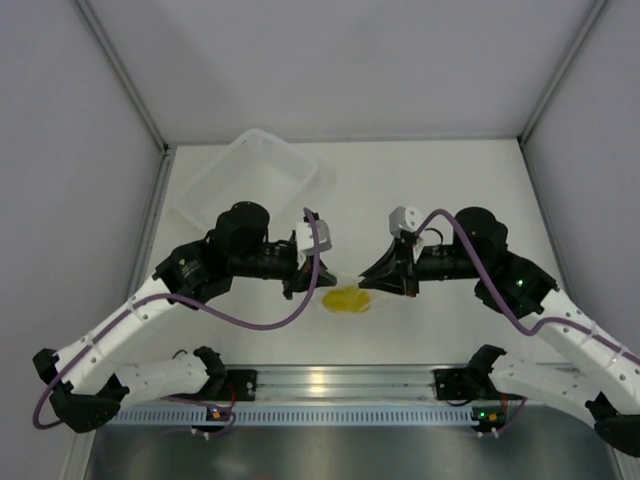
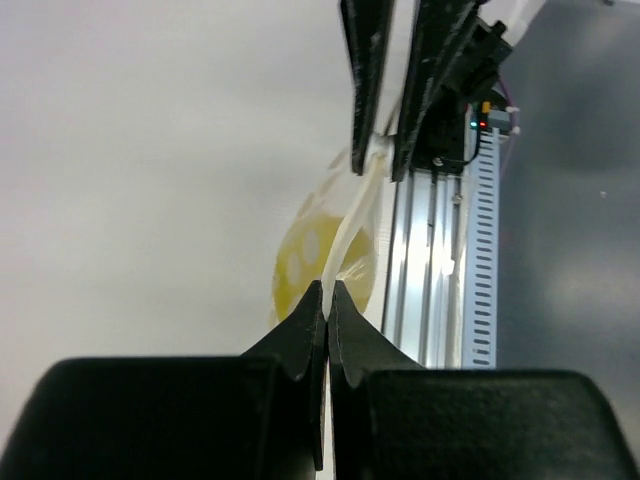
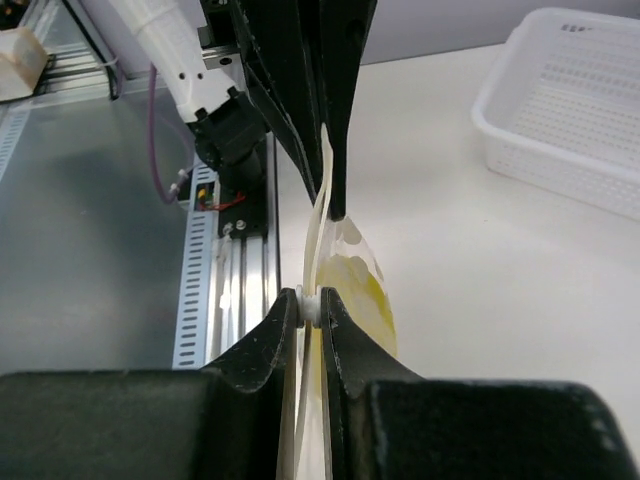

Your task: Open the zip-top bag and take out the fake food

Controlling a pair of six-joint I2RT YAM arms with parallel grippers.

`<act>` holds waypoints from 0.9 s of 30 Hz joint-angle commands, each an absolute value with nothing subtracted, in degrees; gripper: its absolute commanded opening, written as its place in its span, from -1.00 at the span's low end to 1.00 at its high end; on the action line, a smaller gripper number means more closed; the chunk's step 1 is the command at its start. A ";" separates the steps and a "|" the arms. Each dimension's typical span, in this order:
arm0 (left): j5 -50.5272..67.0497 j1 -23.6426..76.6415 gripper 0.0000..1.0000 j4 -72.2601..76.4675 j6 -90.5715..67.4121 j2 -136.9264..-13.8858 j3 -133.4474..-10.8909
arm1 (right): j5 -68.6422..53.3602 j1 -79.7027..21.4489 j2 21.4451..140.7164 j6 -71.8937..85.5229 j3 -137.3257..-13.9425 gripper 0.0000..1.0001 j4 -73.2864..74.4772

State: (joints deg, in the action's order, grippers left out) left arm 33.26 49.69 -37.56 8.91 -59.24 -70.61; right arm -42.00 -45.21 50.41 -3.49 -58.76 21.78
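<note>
The zip-top bag (image 1: 346, 287) hangs between my two grippers above the table's near middle. The yellow fake food (image 1: 347, 299) sits inside it, at the bottom. My left gripper (image 1: 306, 281) is shut on the bag's left top edge; in the left wrist view its jaws (image 2: 327, 290) pinch the white zip strip (image 2: 352, 225), with the yellow food (image 2: 300, 262) behind. My right gripper (image 1: 378, 283) is shut on the bag's right top edge; in the right wrist view its jaws (image 3: 310, 303) pinch the white strip (image 3: 318, 225), with the food (image 3: 365, 300) beside it.
A translucent white basket tray (image 1: 246, 176) stands at the back left, also in the right wrist view (image 3: 570, 110). The aluminium rail (image 1: 330, 382) with the arm bases runs along the near edge. White walls enclose the table on three sides.
</note>
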 commanded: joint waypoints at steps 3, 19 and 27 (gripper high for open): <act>12.63 49.31 -1.00 -33.40 6.25 -58.53 -70.40 | -33.85 -45.62 44.65 -4.40 -57.66 -1.00 25.56; 6.89 47.99 -1.00 -28.39 1.67 -57.92 -68.29 | -26.36 -45.62 39.81 -1.67 -57.66 -1.00 31.12; 25.92 47.99 -1.00 -26.72 5.44 -56.16 -65.83 | -22.60 -45.62 39.64 2.28 -59.06 -0.23 30.41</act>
